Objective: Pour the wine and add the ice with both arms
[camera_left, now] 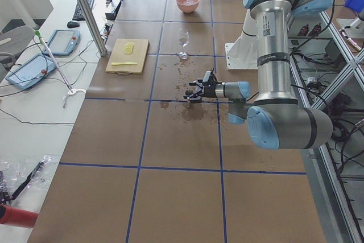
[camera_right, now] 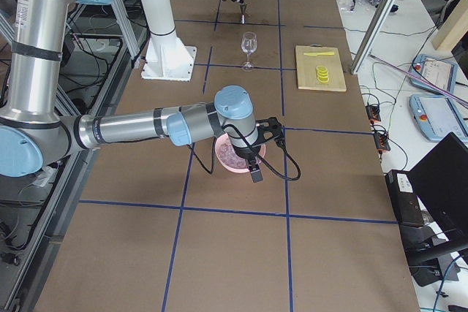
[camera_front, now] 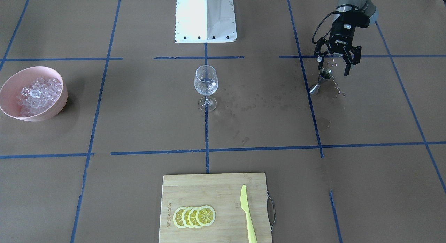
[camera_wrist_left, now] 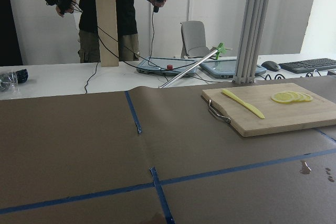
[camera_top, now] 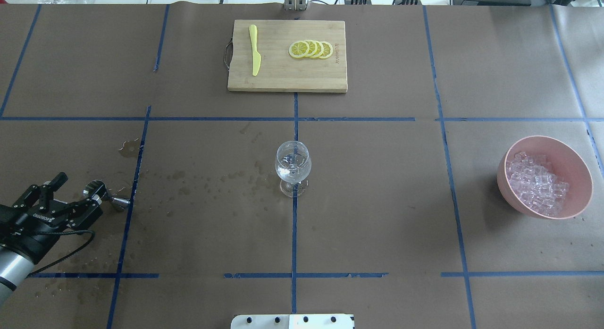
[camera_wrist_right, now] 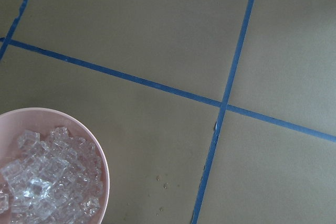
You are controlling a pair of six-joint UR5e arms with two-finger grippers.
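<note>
- Step in hand, judged: picking up the jigger with the left gripper. Wet spots on the brown paper run between the jigger (camera_front: 322, 81) and the wine glass (camera_front: 206, 83).
- The ice (camera_front: 38, 93) is heaped in the pink bowl (camera_front: 52, 112) at the table's end on the robot's right, well apart from the glass at centre.
- The right gripper (camera_right: 254, 158) hangs over the bowl and shows only in the right side view, its jaws spread open.
- The right wrist camera has the bowl in its lower left corner, so the tool looks off-centre. It should centre over the heap before descending.
- Advice: keep the jaws wide, go straight down into the middle of the pile and close gently. The cubes look slick and loose. Lift slowly and carry low to the narrow glass mouth.
- The left gripper (camera_front: 333, 69) is tilted nearly sideways with jaws released, fingertips either side of the jigger's top and holding nothing.
- The left forearm comes in low from the robot's side.
- The left arm should grip the jigger without tipping it.
</note>
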